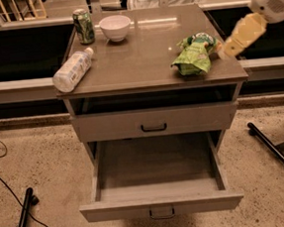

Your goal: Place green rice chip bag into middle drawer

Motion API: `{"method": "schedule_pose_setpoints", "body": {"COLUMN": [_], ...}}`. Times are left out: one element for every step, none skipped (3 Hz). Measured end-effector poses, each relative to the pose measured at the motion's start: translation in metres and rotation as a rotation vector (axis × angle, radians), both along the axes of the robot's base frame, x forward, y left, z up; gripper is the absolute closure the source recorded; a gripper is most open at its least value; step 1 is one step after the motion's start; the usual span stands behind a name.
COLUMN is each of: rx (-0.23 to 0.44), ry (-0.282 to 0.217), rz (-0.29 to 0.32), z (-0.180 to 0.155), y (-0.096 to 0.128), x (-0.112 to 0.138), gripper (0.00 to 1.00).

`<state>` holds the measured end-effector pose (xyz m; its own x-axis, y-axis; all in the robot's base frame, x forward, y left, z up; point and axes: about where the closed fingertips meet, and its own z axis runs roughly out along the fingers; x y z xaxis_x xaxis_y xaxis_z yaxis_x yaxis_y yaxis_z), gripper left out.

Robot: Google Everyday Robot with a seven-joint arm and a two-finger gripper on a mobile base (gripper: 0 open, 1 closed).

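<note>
Tabletop point(142, 56): gripper point(224, 52) is beside green rice chip bag point(192, 57).

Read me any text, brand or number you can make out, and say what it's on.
Nothing can be read.
Bag: logo lettering too blurred to read.
Can: markings too blurred to read.
Bottle: label too blurred to read.
Bowl: no text.
Gripper, just right of the bag: no text.
</note>
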<state>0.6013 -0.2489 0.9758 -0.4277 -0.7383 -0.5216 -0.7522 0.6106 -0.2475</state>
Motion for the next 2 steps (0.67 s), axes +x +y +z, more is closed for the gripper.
{"method": "schedule_pose_setpoints", "body": {"rx": [0.182,0.286], "ry": [-0.015,0.071], "rz": [-0.128,-0.244], "z": [-0.021,-0.07], "y": [0.003,0.019], "x": [0.081,0.134], "gripper": [0.0,0.0]}}
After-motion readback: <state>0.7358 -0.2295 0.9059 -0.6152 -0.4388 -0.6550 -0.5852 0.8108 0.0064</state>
